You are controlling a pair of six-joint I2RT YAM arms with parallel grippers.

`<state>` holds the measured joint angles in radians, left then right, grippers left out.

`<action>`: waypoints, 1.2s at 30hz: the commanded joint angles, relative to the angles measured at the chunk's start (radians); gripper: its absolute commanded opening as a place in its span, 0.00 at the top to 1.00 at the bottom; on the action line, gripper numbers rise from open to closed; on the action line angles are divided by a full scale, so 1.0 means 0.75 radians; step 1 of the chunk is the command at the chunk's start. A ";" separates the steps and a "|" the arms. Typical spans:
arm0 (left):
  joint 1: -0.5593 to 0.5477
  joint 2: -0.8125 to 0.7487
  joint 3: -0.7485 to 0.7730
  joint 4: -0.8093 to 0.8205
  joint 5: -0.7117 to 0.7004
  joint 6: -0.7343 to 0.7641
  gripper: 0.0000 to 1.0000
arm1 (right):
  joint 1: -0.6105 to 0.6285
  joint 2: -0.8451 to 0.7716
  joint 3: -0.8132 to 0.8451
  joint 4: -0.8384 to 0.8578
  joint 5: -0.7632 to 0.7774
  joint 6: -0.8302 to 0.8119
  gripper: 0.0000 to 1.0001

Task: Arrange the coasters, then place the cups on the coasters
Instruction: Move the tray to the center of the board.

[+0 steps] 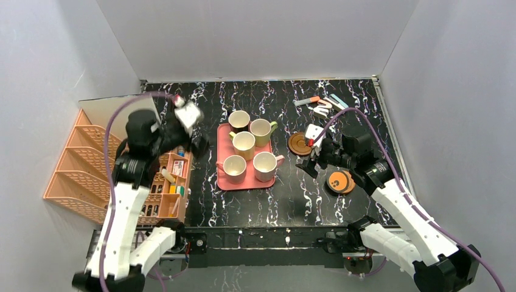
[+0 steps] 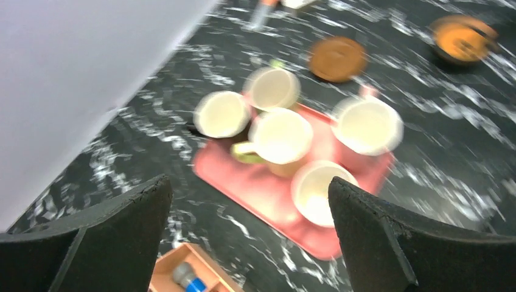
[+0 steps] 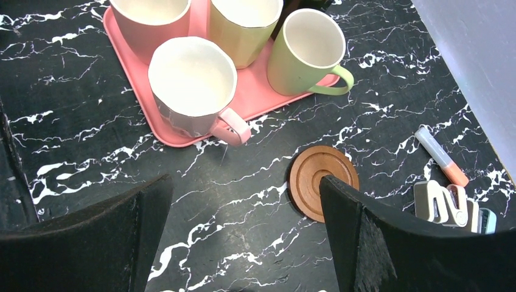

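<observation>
The right tool (image 3: 243,182) is spread wide with nothing between its two black fingers (image 3: 377,243). It hangs over the black marbled worktop (image 1: 304,204), to the right of the tray. A single brown coaster (image 3: 310,179) with concentric rings lies flat on the worktop just beside the tool's right finger, which hides part of its edge. From above, this tool sits between that single coaster and a short stack of coasters (image 1: 341,181) nearer the arm's base, whose top disc is orange with dark marks.

The left tool (image 2: 248,188) is also spread wide and grips nothing. It is raised above the left side of the worktop, over an orange compartment box (image 1: 173,188), and its blurred wrist view looks across at the tray.

All five cups stand upright and close together on the pink tray (image 1: 248,184) at mid-worktop, none on a coaster. They are a dark brown cup (image 1: 239,120) and a green cup (image 1: 261,129) at the far end, a yellow-green cup (image 1: 243,144) in the middle, and a pink cup (image 1: 234,167) and a pale pink cup (image 1: 266,164) at the near end.

Further out, a marker (image 3: 441,157) and some small clips (image 3: 443,205) lie near the far right corner. An orange tiered rack (image 1: 79,170) stands at the left edge.
</observation>
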<state>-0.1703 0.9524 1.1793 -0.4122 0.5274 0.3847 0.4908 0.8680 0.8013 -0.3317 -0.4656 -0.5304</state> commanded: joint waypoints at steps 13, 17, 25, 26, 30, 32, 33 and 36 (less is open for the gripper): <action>-0.020 -0.276 -0.472 -0.919 0.578 1.074 0.02 | -0.020 -0.014 -0.035 0.076 0.074 -0.029 0.01; -0.023 -0.186 -0.525 -0.904 0.538 1.131 0.02 | -0.023 0.024 -0.037 0.076 0.082 -0.032 0.01; -0.317 0.018 -0.602 -0.605 0.325 0.823 0.02 | -0.043 0.061 -0.042 0.080 0.099 -0.033 0.01; -0.367 0.018 -0.625 -0.539 0.277 0.769 0.02 | -0.047 0.061 -0.042 0.080 0.098 -0.034 0.01; -0.540 -0.001 -0.704 -0.347 0.103 0.603 0.02 | -0.057 0.058 -0.046 0.080 0.092 -0.036 0.01; -0.625 0.007 -0.735 -0.280 0.001 0.549 0.02 | -0.059 0.056 -0.047 0.080 0.091 -0.035 0.01; -0.669 0.012 -0.753 -0.247 -0.043 0.527 0.02 | -0.058 0.055 -0.048 0.079 0.089 -0.036 0.01; -0.805 0.049 -0.814 -0.145 -0.177 0.464 0.02 | -0.059 0.055 -0.048 0.079 0.089 -0.036 0.01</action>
<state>-0.6670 0.9695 0.6151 -0.6548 0.5644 0.8421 0.4515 0.9154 0.7700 -0.3107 -0.3950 -0.5510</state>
